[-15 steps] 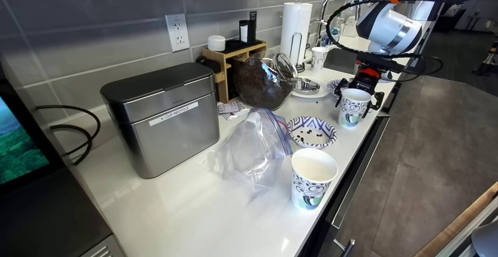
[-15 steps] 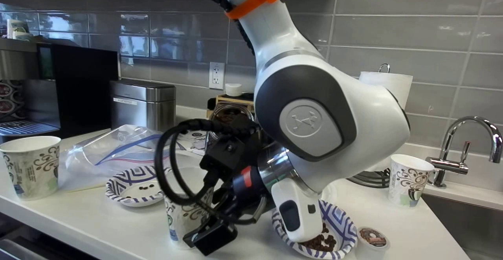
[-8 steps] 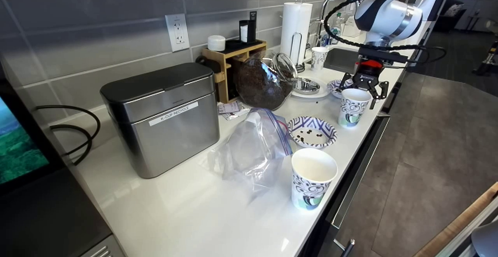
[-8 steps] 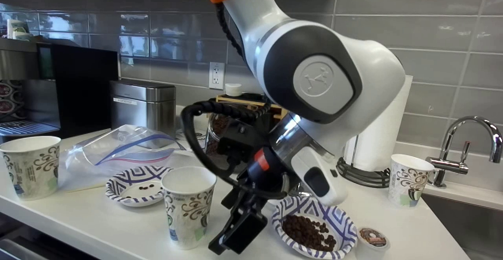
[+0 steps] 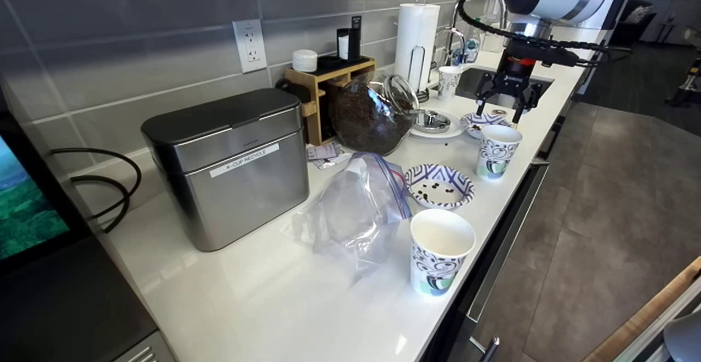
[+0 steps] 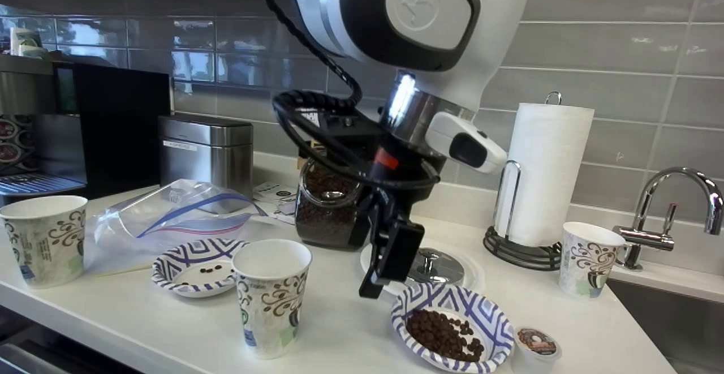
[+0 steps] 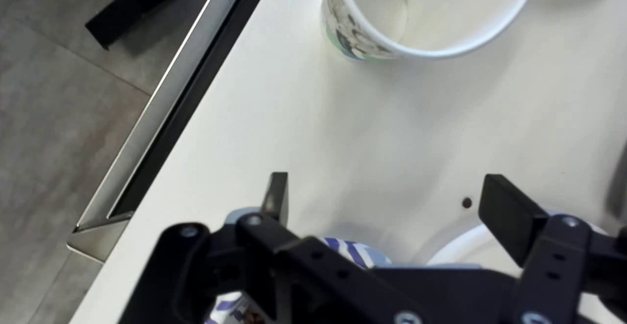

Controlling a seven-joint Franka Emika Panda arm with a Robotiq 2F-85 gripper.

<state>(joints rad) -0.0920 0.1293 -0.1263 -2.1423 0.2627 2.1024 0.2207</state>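
My gripper [image 5: 498, 116] is open and empty, its fingers pointing down above the counter. It also shows in the wrist view [image 7: 387, 196], with nothing between the fingertips. The nearest things are a patterned paper cup [image 6: 271, 306] and a blue-and-white paper bowl of dark beans [image 6: 492, 329]. The cup stands upright and apart from the fingers; it looks empty in the wrist view [image 7: 357, 35]. A similar bowl [image 5: 438, 173] with a few beans lies past the cup. More patterned cups stand at the front [image 5: 438, 263] and by the sink [image 6: 588, 261].
A clear plastic bag [image 5: 356, 208] lies by a steel bin [image 5: 252, 176]. A glass jar of beans [image 6: 328, 221], a white plate [image 6: 475, 280] with a metal lid [image 6: 438, 271], a paper towel roll [image 6: 551, 176] and a coffee pod [image 6: 536, 343] stand around. A drawer handle runs along the counter edge.
The gripper had its fingers on either side of the middle cup. It has moved up and away from it, towards the bean bowl and sink. The cup stays standing in place.
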